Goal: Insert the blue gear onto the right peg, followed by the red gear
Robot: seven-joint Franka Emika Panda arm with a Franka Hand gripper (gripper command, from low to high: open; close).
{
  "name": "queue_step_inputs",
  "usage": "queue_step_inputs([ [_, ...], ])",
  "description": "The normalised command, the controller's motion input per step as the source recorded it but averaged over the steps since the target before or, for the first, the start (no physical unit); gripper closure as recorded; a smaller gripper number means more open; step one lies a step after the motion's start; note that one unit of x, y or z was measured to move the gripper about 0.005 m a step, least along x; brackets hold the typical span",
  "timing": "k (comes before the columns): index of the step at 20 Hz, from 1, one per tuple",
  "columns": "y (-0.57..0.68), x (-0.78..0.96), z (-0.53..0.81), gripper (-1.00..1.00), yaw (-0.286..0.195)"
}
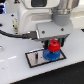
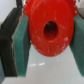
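Note:
In the exterior view my gripper point(image 1: 53, 46) is shut on the red gear point(image 1: 53, 47) and holds it right above the blue gear point(image 1: 51, 55). The blue gear sits on the black-framed white plate point(image 1: 36, 59), at the plate's end toward the exterior view's right. The right peg is hidden under the gears. In the wrist view the red gear point(image 2: 49, 29) fills the middle, its centre hole dark, clamped between my two teal finger pads point(image 2: 21, 45). I cannot tell whether the red gear touches the blue gear.
The plate lies on a white table point(image 1: 15, 70). A black cable point(image 1: 12, 35) runs from the arm toward the exterior view's left. The shorter pin stands bare on the plate's left part.

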Motion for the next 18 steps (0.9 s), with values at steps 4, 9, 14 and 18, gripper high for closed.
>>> queue_step_inputs([
  [4,-0.09,0.10,-0.03,1.00,0.000],
  [9,-0.13,0.21,-0.09,1.00,0.000],
  [14,-0.12,0.17,-0.11,1.00,0.000],
  [18,-0.05,0.16,-0.06,1.00,0.000],
])
